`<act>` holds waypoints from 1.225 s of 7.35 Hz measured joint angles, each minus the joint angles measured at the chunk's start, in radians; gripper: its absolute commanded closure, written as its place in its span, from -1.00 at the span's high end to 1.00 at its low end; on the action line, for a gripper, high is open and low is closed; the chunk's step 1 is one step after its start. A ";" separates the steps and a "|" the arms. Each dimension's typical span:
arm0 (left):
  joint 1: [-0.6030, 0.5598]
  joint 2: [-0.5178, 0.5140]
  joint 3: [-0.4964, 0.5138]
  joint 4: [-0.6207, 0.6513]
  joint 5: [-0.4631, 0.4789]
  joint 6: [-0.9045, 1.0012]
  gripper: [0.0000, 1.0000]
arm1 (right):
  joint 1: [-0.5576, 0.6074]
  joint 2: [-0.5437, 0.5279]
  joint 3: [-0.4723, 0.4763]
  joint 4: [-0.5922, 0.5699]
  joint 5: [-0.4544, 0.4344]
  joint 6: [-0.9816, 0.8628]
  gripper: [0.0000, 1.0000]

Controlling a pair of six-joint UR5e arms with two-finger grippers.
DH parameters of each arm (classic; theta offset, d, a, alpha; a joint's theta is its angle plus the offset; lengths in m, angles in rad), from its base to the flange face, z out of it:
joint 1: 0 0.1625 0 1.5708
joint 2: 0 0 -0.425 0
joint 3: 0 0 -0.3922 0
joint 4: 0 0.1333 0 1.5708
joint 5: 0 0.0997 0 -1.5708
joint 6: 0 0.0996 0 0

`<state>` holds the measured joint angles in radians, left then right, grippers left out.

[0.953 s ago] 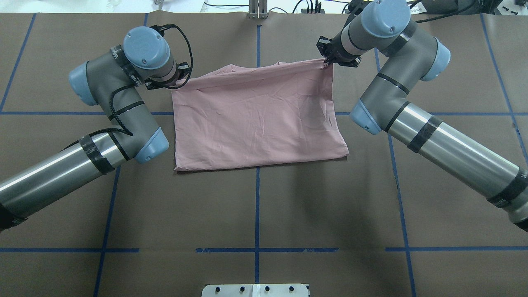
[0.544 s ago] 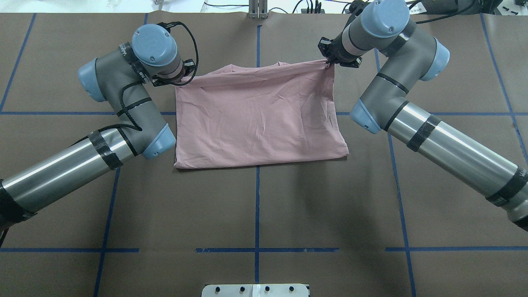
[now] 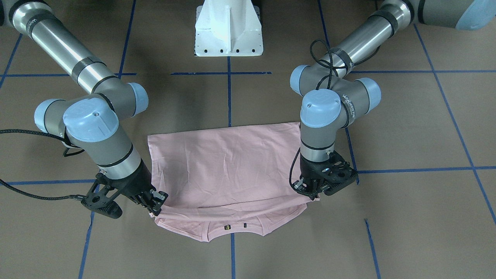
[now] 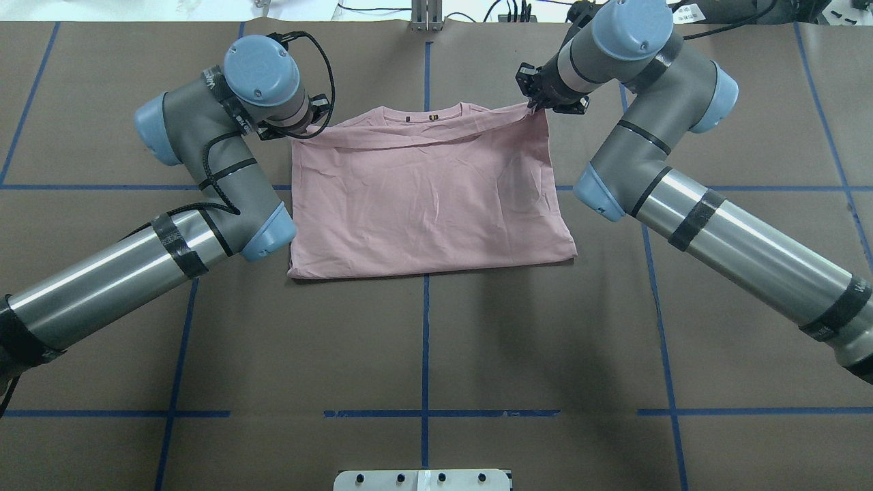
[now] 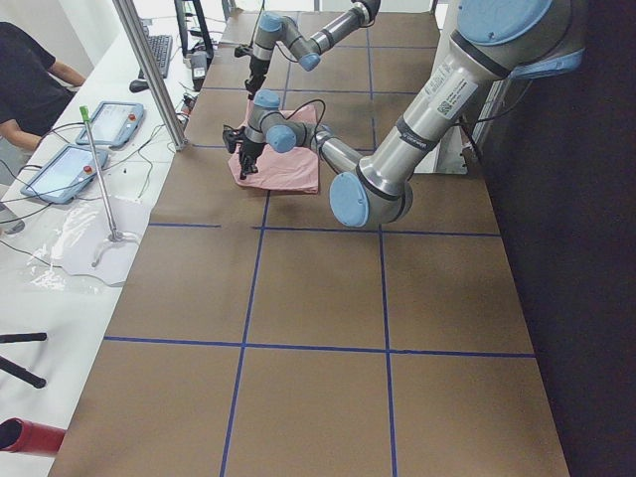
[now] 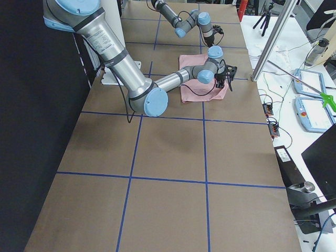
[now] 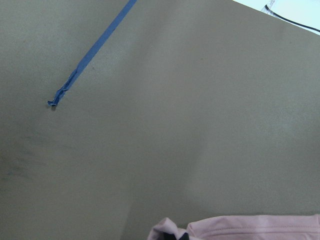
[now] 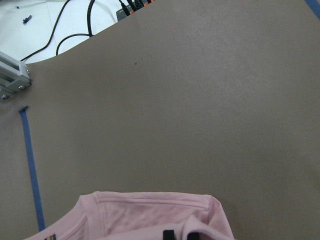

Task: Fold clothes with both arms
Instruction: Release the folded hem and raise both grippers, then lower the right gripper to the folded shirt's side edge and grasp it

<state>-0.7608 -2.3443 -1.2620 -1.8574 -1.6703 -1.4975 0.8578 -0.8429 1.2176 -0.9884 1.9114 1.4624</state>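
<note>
The pale pink T-shirt [image 4: 423, 198] lies folded on the brown table, its collar [image 4: 419, 117] with small tags at the far edge; the dog print is hidden. My left gripper [image 4: 310, 124] is shut on the upper layer's far left corner, seen on the right of the front view [image 3: 310, 193]. My right gripper [image 4: 539, 103] is shut on the far right corner, on the left of the front view [image 3: 155, 207]. The upper layer sags between them just short of the collar [image 3: 232, 226]. Pink cloth shows at the bottom of the left wrist view [image 7: 240, 227] and the right wrist view [image 8: 150, 215].
The white pedestal base [image 3: 228, 27] stands at the robot's side of the table. Blue tape lines [image 4: 425, 341] cross the brown cover. An aluminium post [image 4: 426, 17] and cables sit past the far edge. An operator's bench with tablets [image 5: 79, 149] runs beyond that edge.
Both grippers have barely moved. The left arm has shifted slightly toward the right, and the collar with its tags now shows beyond the held edge.
</note>
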 measured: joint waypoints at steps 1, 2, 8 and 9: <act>0.001 0.001 0.000 0.002 0.002 0.000 1.00 | 0.001 -0.019 0.000 0.044 0.012 -0.008 1.00; 0.001 0.003 -0.001 0.004 0.002 0.001 1.00 | 0.006 -0.033 0.001 0.078 0.038 -0.029 1.00; 0.010 0.020 -0.221 0.165 0.000 -0.011 1.00 | -0.045 -0.291 0.243 0.091 0.158 -0.050 0.98; 0.017 0.022 -0.238 0.176 0.001 -0.020 1.00 | -0.069 -0.321 0.261 0.089 0.154 -0.050 0.99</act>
<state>-0.7438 -2.3222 -1.4995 -1.6814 -1.6696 -1.5179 0.7889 -1.1634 1.4783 -0.8997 2.0656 1.4126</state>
